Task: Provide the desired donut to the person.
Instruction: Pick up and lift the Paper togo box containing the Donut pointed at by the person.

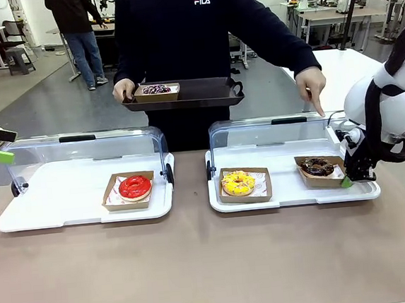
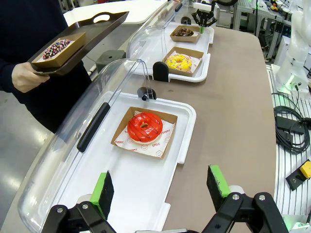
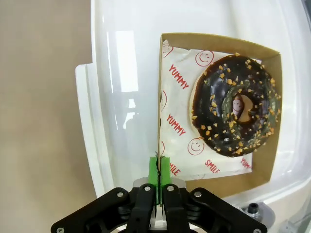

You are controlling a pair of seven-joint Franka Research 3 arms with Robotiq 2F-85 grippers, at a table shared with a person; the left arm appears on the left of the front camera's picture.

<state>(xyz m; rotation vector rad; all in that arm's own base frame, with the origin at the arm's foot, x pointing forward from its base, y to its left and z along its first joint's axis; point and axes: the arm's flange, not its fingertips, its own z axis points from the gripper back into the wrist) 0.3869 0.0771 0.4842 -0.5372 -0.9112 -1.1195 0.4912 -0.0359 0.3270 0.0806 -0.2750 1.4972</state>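
Right gripper (image 3: 159, 165), fingers clamped on the wall of the box (image 3: 218, 41) holding the pointed-at chocolate donut (image 3: 235, 111) in its display tray (image 3: 126, 73): lift level and slowly; left gripper (image 2: 160, 191) fingers stand apart.

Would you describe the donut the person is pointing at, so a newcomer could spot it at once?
Find the white display tray on the robot's right. The chocolate donut sits in its outer cardboard box, whose edge the right gripper pinches. Dark glaze with nut crumbs distinguishes it from the yellow donut alongside.
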